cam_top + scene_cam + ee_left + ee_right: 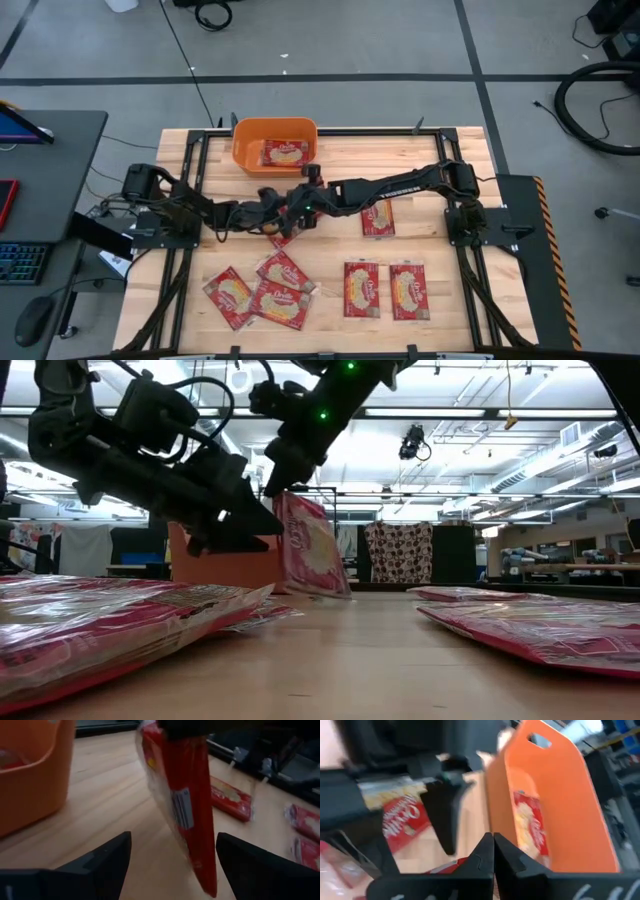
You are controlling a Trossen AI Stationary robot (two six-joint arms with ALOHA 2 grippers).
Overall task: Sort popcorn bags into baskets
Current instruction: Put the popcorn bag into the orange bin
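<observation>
My right gripper (299,209) reaches in from the table's right to the middle and is shut on one red popcorn bag (310,545), which hangs below it. My left gripper (172,865) is open and level, just left of that bag. Its fingers stand on either side of the bag's lower half without touching it. The orange basket (246,150) sits near the far edge with one bag (284,153) lying flat inside. Several more bags lie flat on the table: three in a loose overlapping pile near left (262,292), two side by side near right (385,289), and one at centre right (378,218). My right gripper pinches the bag's upper edge (172,740) between its two shut fingers, coming from above and pointing down. The bag hangs below the fingers, nearly upright and slightly tilted, with its lower end (206,887) low over the table. Whether that end touches the wood I cannot tell.
Black frame rails run along the table's edges, and each arm's base sits at its own side. Bare wood lies between the basket and the hanging bag. A desk with a keyboard and mouse stands off the table's left edge.
</observation>
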